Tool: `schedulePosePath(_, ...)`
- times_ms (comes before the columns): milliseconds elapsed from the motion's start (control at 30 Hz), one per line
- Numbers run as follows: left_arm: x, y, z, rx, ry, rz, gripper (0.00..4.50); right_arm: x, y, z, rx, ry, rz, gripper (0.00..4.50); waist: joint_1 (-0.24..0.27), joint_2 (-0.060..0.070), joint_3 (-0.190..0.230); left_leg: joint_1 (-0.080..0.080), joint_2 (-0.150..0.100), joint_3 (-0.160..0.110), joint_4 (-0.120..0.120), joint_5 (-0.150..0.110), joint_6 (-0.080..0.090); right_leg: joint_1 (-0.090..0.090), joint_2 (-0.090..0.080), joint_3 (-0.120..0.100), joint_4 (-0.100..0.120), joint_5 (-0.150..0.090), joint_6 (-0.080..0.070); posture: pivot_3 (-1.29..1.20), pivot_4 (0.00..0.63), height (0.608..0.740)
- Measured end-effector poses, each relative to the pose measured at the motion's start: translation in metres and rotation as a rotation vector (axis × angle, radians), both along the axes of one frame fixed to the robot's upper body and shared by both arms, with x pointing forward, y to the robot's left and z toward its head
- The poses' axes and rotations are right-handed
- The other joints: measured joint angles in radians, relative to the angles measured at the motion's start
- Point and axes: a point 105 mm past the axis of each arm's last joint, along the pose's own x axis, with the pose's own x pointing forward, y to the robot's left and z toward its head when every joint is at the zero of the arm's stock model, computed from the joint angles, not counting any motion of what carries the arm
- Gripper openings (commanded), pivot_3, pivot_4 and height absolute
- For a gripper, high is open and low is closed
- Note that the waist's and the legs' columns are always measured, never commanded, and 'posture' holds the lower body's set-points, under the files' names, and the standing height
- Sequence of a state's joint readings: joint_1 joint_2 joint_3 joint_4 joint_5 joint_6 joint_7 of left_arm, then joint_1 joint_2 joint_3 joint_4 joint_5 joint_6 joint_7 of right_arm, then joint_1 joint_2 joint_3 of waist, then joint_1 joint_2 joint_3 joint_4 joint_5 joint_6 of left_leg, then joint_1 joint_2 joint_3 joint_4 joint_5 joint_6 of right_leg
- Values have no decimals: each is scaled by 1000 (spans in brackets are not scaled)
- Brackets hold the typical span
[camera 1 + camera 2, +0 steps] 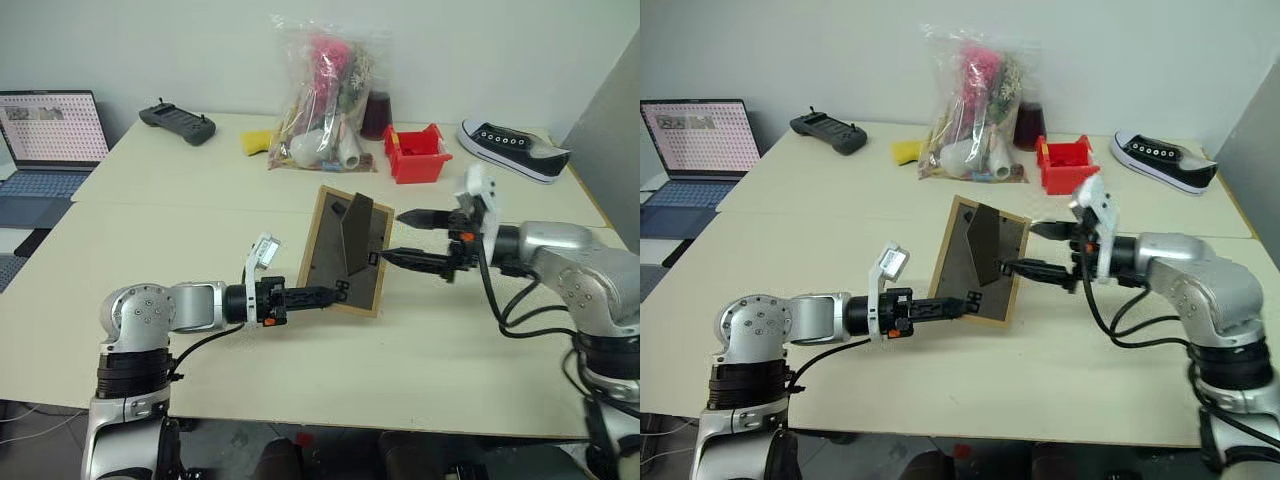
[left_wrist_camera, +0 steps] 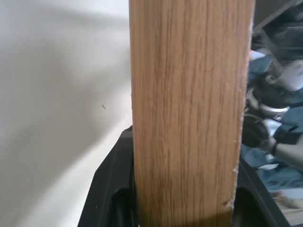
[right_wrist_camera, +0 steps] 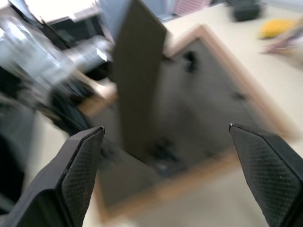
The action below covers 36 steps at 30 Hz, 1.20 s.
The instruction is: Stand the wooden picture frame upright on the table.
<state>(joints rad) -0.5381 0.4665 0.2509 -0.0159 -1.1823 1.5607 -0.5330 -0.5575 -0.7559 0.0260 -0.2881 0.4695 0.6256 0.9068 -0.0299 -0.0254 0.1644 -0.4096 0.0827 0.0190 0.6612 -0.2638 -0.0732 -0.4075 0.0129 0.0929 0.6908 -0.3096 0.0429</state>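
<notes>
Left gripper (image 1: 335, 293): clamped on lower edge of wooden picture frame (image 1: 345, 250)
Frame position: tilted, back panel and stand toward robot, low on table (image 1: 420, 350)
Right gripper (image 1: 405, 237): released, jaws wide, beside stand
Handling: light, rigid, likely glazed; grip wooden rim

place: lab/office | cues: laptop (image 1: 50, 135); controller (image 1: 178, 122); plain table (image 1: 150, 215)

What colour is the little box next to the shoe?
Red. The box shows best in the left eye view, beside the black-and-white shoe.
</notes>
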Motion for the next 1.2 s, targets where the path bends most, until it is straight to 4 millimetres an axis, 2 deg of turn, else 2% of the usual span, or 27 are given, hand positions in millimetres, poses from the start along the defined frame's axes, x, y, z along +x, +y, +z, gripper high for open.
schedulePosePath(33,-1,2,1,-15,17,-3,1299,3,-7,-1,-56,-94,-25,4462,-2,-1,1,0,0,0,0,0,0,0,0,0,0,0,0,0,150,740)
schedulePosePath(67,0,-1,4,-37,38,-17,1299,8,-14,0,-162,-295,-54,4462,-2,-1,1,-1,0,0,0,0,0,0,0,0,-1,0,0,0,150,740)
schedulePosePath(133,0,-5,10,-80,53,-45,1299,12,-23,-2,-333,-571,-59,4462,-6,-1,1,-1,0,2,0,0,0,0,-1,2,-1,0,1,0,150,740)
schedulePosePath(233,2,-8,22,-181,103,-77,1299,14,-27,-13,-516,-950,-1,4462,-8,-2,2,1,0,3,1,2,-4,0,-1,3,2,1,1,0,150,740)
schedulePosePath(333,0,-12,30,-234,126,-105,1299,16,-16,-17,-539,-1152,48,4462,-15,-2,2,4,1,5,1,3,-5,-1,-1,6,6,1,1,0,150,740)
schedulePosePath(433,-7,-24,30,-234,157,-132,1299,17,4,-2,-459,-1368,68,4462,-16,-2,2,6,1,6,1,3,-6,0,-2,7,7,1,1,0,150,740)
schedulePosePath(533,-10,-28,26,-249,181,-133,1299,15,18,7,-423,-1475,106,4462,-13,-3,3,7,0,6,1,3,-6,1,-2,7,7,0,0,0,150,740)
schedulePosePath(633,-11,-30,27,-248,169,-126,1299,12,30,5,-377,-1507,145,4043,-10,-3,3,8,0,7,1,4,-6,2,-2,7,7,0,0,0,150,740)
schedulePosePath(733,-14,-30,27,-255,163,-124,1299,13,31,1,-364,-1496,183,3197,-7,-3,3,8,-1,7,1,4,-6,2,-3,7,7,0,0,0,150,740)
schedulePosePath(767,-15,-30,27,-255,160,-125,1299,13,31,0,-363,-1494,187,3091,-6,-3,3,8,-1,7,1,4,-6,2,-3,7,7,0,0,0,150,740)
schedulePosePath(933,-19,-33,28,-257,142,-130,1299,14,27,-4,-365,-1474,201,1806,-3,-3,3,8,-1,7,1,4,-6,3,-3,7,7,0,0,0,150,740)
schedulePosePath(1000,-20,-34,29,-269,146,-130,1299,15,26,-5,-392,-1477,211,1499,-3,-3,3,8,-1,7,1,4,-6,3,-3,7,7,0,0,0,150,740)
schedulePosePath(1067,-20,-35,28,-270,149,-127,1299,17,25,-3,-405,-1483,216,1473,-3,-3,3,8,-1,7,1,4,-6,3,-3,7,7,0,0,0,150,740)
schedulePosePath(1133,-20,-36,29,-266,141,-127,1997,17,24,-3,-407,-1483,215,1471,-3,-3,3,8,-1,7,1,4,-6,3,-3,7,7,0,0,0,150,740)
schedulePosePath(1167,-20,-35,30,-262,133,-126,2073,17,23,-3,-408,-1479,214,1462,-3,-3,3,8,-1,7,1,4,-6,3,-3,7,7,0,0,0,150,740)
schedulePosePath(1200,-21,-34,31,-250,120,-123,2346,18,21,-6,-424,-1466,221,1355,-3,-3,3,8,-1,7,1,4,-6,3,-3,7,7,0,0,0,150,740)
